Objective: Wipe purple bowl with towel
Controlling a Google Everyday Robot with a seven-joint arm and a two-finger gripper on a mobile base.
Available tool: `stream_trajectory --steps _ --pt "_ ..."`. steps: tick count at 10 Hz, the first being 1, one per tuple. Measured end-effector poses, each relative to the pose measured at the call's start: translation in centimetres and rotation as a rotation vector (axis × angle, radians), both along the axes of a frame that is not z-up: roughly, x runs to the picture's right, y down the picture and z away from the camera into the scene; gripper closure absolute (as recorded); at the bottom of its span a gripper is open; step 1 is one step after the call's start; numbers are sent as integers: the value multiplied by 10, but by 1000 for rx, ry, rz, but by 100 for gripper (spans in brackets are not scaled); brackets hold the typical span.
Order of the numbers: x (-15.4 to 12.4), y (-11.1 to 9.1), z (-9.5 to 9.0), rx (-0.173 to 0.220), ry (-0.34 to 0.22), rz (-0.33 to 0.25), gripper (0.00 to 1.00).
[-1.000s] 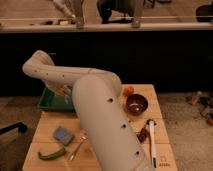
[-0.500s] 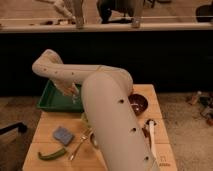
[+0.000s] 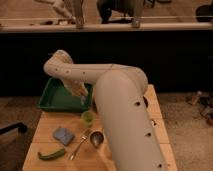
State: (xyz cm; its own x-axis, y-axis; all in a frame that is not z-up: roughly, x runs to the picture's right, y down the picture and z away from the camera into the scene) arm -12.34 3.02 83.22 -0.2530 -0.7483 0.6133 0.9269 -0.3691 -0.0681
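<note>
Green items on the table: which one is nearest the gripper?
The green tray: the gripper hangs over it, while the green cup and the long green vegetable sit farther off, toward the table's front.

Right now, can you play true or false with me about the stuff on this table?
1. The gripper is at the green tray. True.
2. The blue towel lies inside the tray. False: it lies on the wooden table, in front of the tray.
3. A small green cup stands on the table near the tray. True.
4. The spoon sits inside the cup. False: it lies on the table in front of the cup.
5. The green pepper lies near the table's front edge. True.
</note>
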Motion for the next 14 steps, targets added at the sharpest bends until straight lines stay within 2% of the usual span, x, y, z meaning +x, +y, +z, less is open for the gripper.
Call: stream_trajectory --steps 2,8,10,14 --pt "21 6 -2 -3 26 35 100" --pt "14 7 -4 -3 17 30 100" --pt "15 7 0 -11 29 49 100" --pt "56 8 7 -20 102 133 100"
